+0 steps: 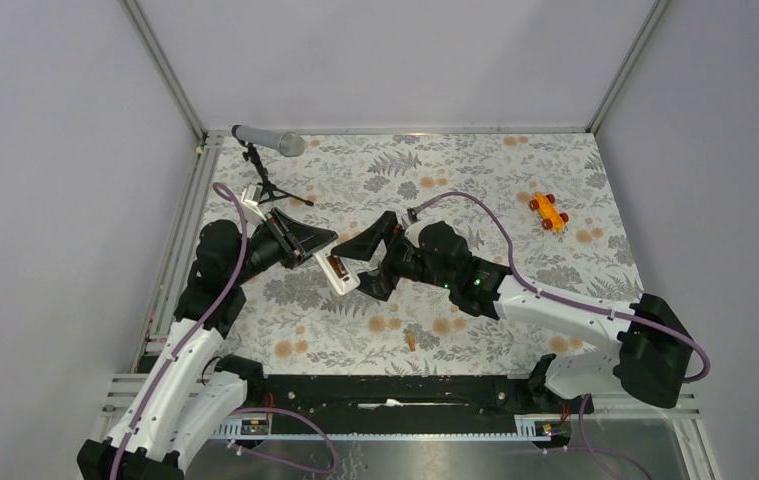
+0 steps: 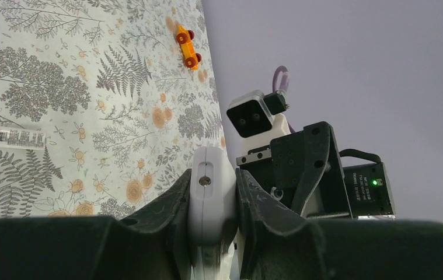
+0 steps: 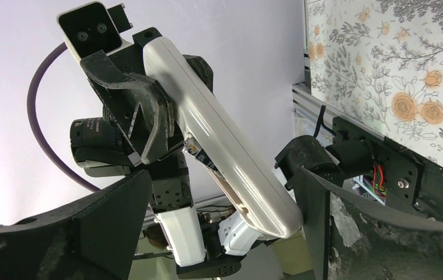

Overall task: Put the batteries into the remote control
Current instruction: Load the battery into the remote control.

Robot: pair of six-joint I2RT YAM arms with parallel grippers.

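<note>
My left gripper (image 1: 317, 255) is shut on the white remote control (image 1: 340, 274) and holds it tilted above the table's middle. One coppery battery (image 1: 336, 266) shows in its recessed compartment. Another battery (image 1: 410, 341) lies on the cloth nearer the front edge. My right gripper (image 1: 357, 270) is open, its fingers either side of the remote's free end. In the left wrist view the remote (image 2: 210, 169) is clamped end-on by the left gripper (image 2: 212, 182). In the right wrist view the remote (image 3: 225, 146) slants down into the right gripper (image 3: 222, 186), close to the right finger (image 3: 370, 233).
A grey microphone (image 1: 270, 140) on a black tripod stands at the back left. An orange toy car (image 1: 548, 211) sits at the back right. The other battery lies on the floral cloth. A black rail (image 1: 395, 390) runs along the front edge.
</note>
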